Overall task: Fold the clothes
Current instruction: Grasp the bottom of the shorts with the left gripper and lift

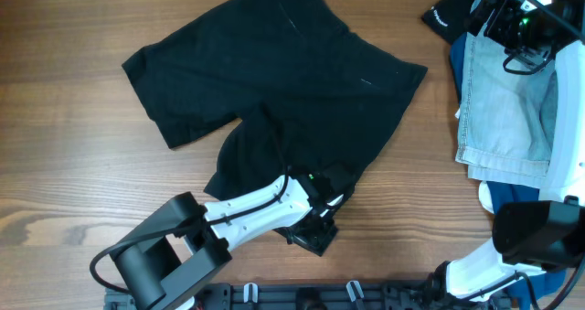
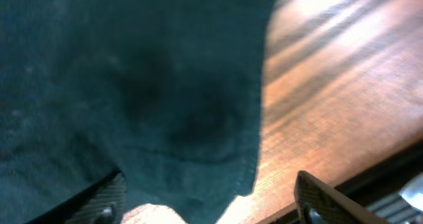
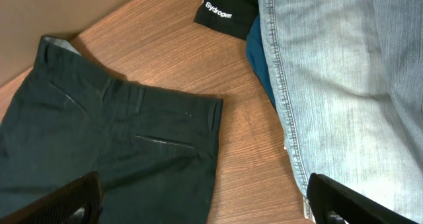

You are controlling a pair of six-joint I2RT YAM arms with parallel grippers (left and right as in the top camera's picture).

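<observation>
Across the brown wooden table's (image 1: 64,182) middle, a fold of the pair of plain black fabric shorts (image 1: 283,81) is seemingly being started: the near hem ought to be pinched deep before being lifted. They are being shown waist far right, pockets up, near leg rumpled. That hem is being straddled by the left gripper (image 2: 208,209), jaws apart; the right gripper (image 3: 205,204) is being held apart, far right.

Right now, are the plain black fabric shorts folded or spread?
Spread, not folded: the black shorts lie flat, both legs apart; the lower leg bunches by the left pincer.
</observation>
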